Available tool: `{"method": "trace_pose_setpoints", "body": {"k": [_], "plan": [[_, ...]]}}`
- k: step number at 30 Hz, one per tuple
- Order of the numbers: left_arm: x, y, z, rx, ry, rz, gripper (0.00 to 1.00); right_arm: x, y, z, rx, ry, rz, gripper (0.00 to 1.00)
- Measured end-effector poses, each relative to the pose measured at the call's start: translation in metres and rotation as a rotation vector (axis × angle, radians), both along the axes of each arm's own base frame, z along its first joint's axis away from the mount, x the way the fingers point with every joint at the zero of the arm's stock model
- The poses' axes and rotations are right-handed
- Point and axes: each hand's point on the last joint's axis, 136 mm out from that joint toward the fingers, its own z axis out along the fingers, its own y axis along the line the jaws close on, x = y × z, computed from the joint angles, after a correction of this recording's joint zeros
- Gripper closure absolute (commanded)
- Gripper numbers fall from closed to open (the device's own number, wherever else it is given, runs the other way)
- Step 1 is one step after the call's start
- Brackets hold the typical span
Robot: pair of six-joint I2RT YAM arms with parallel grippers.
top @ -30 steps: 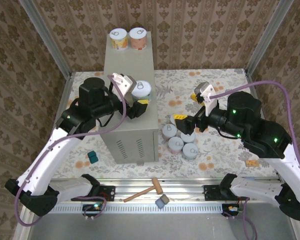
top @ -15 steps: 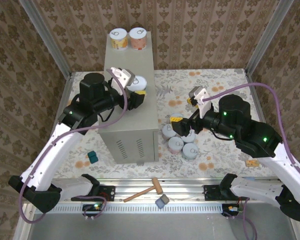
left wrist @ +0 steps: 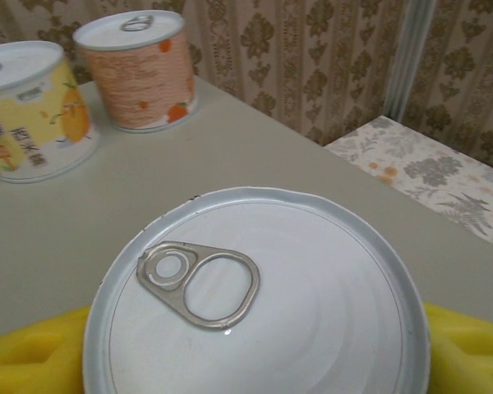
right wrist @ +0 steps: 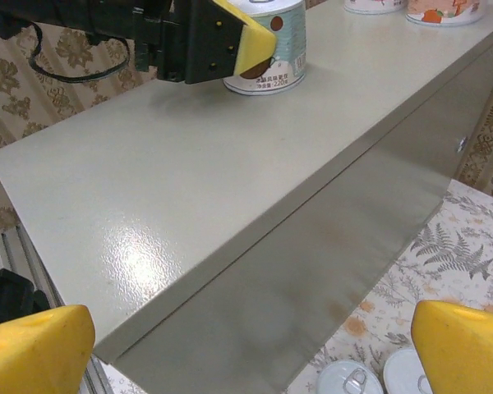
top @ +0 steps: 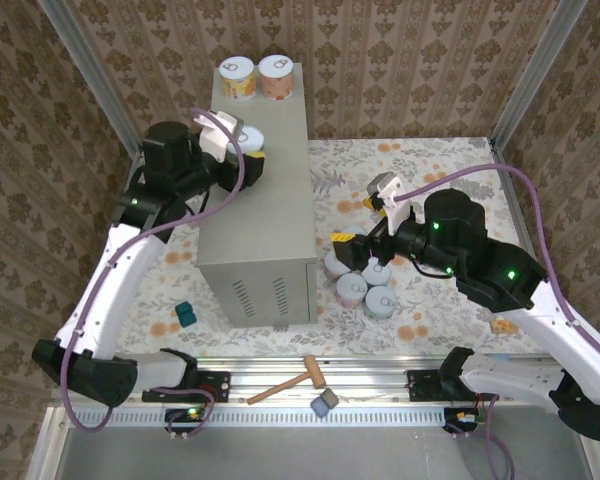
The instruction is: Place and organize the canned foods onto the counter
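- Beige metal worktop on floral floor, patterned wallpaper walls.
- Teal can stands upright on it, lid up, long axis vertical.
- Left tool clenched around the can; right tool released.

The tall beige desk stands left of centre on the floral floor. At its far end, upper centre, a yellow-labelled can and an orange-labelled can stand side by side. A teal-labelled can rests by its left edge. On the floor, a cluster of silver-lidded cans sits just right of the desk, and a small teal block lies lower left.
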Motion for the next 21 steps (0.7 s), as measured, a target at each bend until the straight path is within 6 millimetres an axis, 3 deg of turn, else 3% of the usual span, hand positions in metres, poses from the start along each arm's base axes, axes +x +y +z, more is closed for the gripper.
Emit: {"method": "trace_pose_setpoints", "body": {"k": [12,21], "plan": [[0.058,0.015,0.001,-0.021,-0.009,0.028,0.25,0.005,0.008,0.007,0.028,-0.022,0.006,0.00],[0.078,0.017,0.003,-0.046,-0.033,0.012,0.17,0.011,0.014,-0.002,0.007,-0.002,0.005,0.00]]}}
